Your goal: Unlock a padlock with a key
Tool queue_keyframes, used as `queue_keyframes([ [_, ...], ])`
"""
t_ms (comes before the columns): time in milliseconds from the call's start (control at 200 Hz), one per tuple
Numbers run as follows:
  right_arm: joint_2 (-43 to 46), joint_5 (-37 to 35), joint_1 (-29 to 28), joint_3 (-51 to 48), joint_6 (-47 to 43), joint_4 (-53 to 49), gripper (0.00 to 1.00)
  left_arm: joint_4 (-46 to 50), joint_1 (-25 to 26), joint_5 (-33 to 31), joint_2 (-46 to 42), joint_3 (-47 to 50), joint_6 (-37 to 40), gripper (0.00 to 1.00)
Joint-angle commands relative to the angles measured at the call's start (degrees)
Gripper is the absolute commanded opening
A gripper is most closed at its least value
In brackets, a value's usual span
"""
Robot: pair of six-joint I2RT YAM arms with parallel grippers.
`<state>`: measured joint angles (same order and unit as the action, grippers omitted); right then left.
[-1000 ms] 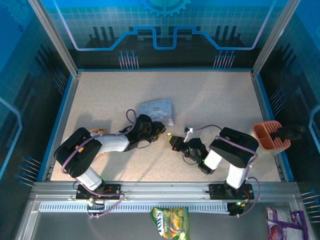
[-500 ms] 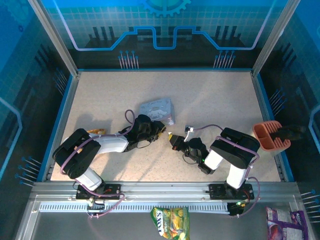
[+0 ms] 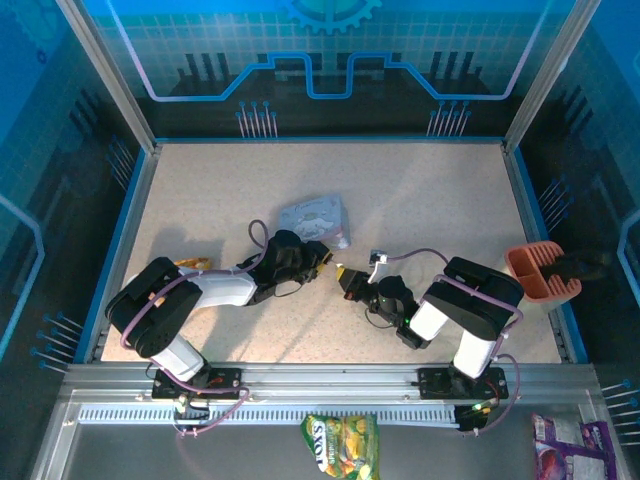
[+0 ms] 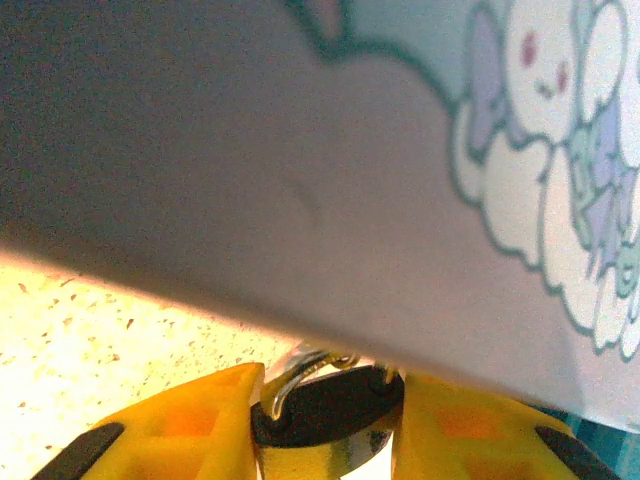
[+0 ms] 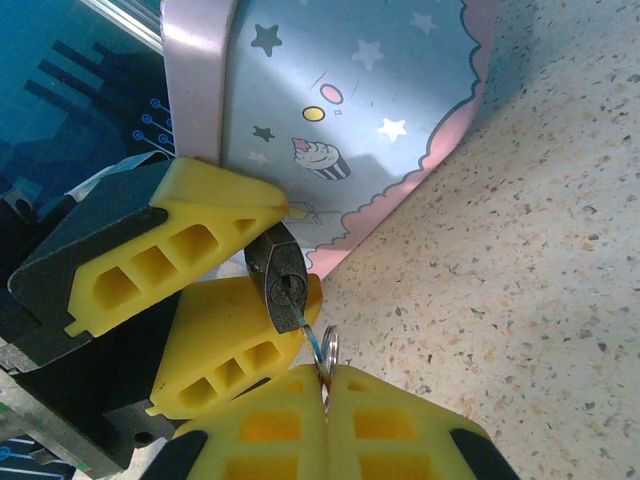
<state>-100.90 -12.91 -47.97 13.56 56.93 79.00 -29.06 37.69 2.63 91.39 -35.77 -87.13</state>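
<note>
The padlock [image 5: 283,285] is a small dark body held between the yellow fingers [image 5: 185,240] of my left gripper [image 4: 325,420], keyhole end facing the right wrist camera. Its silvery shackle [image 4: 290,375] points toward the pale blue cartoon tin [image 4: 300,150]. The key [image 5: 310,335] is a slim blade with its tip in the keyhole. My right gripper [image 5: 325,385] is shut on the key's head, beside a small key ring [image 5: 331,347]. From above, the left gripper [image 3: 318,262] and the right gripper [image 3: 345,278] meet just in front of the tin [image 3: 315,218].
An orange-yellow snack packet [image 3: 195,263] lies by the left arm. A terracotta holder [image 3: 540,272] sits at the table's right edge. A green snack bag [image 3: 342,445] and a purple packet [image 3: 565,450] lie in front of the near rail. Open tabletop stretches behind the tin.
</note>
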Motion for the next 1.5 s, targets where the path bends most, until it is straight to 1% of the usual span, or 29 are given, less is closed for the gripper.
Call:
queue_keyframes([
  [0, 1.2, -2.1, -0.9, -0.7, -1.5, 2.6, 0.00, -4.0, 0.5, 0.1, -0.5, 0.6, -0.8, 0.07],
  [630, 1.2, -2.1, -0.9, -0.2, -1.2, 2.6, 0.00, -3.1, 2.1, -0.2, -1.3, 0.2, -1.4, 0.07],
  [1496, 1.9, 1.9, -0.7, 1.4, -0.1, 2.6, 0.00, -1.9, 4.4, 0.0, 0.7, -1.3, -1.1, 0.06],
])
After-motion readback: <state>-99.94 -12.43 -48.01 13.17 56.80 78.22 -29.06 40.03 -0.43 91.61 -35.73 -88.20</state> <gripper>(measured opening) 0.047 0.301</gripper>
